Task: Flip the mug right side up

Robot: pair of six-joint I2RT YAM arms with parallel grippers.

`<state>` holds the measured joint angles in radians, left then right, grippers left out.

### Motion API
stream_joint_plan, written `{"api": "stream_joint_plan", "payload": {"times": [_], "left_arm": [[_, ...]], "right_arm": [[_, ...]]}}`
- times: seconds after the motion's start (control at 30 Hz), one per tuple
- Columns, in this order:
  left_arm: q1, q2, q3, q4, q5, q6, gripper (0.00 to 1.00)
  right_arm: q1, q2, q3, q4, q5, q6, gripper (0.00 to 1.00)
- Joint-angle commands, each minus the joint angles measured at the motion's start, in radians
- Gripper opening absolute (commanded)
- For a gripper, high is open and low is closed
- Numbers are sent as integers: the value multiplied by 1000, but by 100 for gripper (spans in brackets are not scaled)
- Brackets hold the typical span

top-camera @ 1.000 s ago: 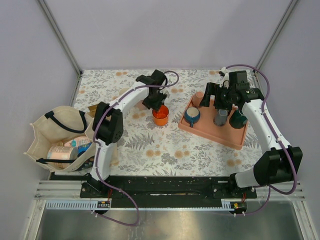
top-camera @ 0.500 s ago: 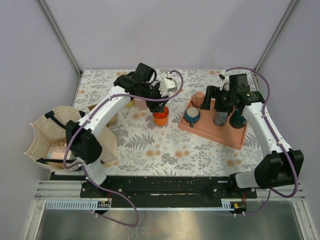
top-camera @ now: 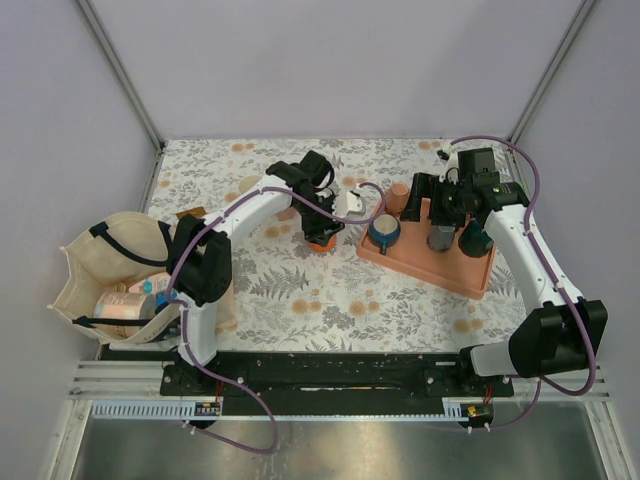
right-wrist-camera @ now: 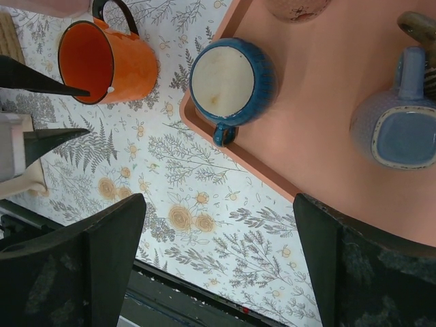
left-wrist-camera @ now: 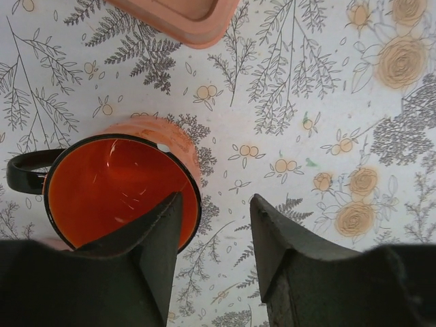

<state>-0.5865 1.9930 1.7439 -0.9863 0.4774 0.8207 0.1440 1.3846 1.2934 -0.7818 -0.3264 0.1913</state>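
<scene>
An orange mug [left-wrist-camera: 119, 191] with a black handle [left-wrist-camera: 27, 170] stands upright on the flowered table, its opening facing up. It also shows in the right wrist view [right-wrist-camera: 109, 61] and, partly hidden under my left gripper, in the top view [top-camera: 320, 240]. My left gripper [left-wrist-camera: 214, 252] is open just above it. One finger [left-wrist-camera: 157, 238] overlaps the mug's rim, the other finger [left-wrist-camera: 286, 252] is over bare table. Nothing sits between the jaws. My right gripper [right-wrist-camera: 218, 266] is wide open and empty, above the near left edge of the pink tray [right-wrist-camera: 320, 82].
The pink tray [top-camera: 420, 262] holds a blue mug [right-wrist-camera: 231, 78], a grey-blue mug, a pink cup [top-camera: 399, 190] and a dark teal mug [top-camera: 476, 240]. A pink container [left-wrist-camera: 184, 17] sits just behind the orange mug. A tote bag [top-camera: 110, 270] lies at the left.
My left arm swung and re-posed over the orange mug; its gripper now sits over the rim. The mug stayed in place. The right arm barely moved.
</scene>
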Motion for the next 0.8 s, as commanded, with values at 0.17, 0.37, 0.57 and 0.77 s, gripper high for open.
{"api": "stream_joint_plan", "payload": {"times": [0.17, 0.37, 0.57, 0.77], "left_arm": [[-6, 20, -29, 107, -77, 100, 29], [-6, 43, -4, 127, -105, 127, 8], [20, 75, 11, 167, -140, 150, 0], [63, 139, 121, 160, -172, 115, 0]], "right_arm": [[3, -53, 18, -30, 24, -30, 99], [3, -59, 15, -31, 27, -33, 99], [5, -52, 6, -31, 26, -35, 99], [3, -53, 3, -24, 26, -38, 99]]}}
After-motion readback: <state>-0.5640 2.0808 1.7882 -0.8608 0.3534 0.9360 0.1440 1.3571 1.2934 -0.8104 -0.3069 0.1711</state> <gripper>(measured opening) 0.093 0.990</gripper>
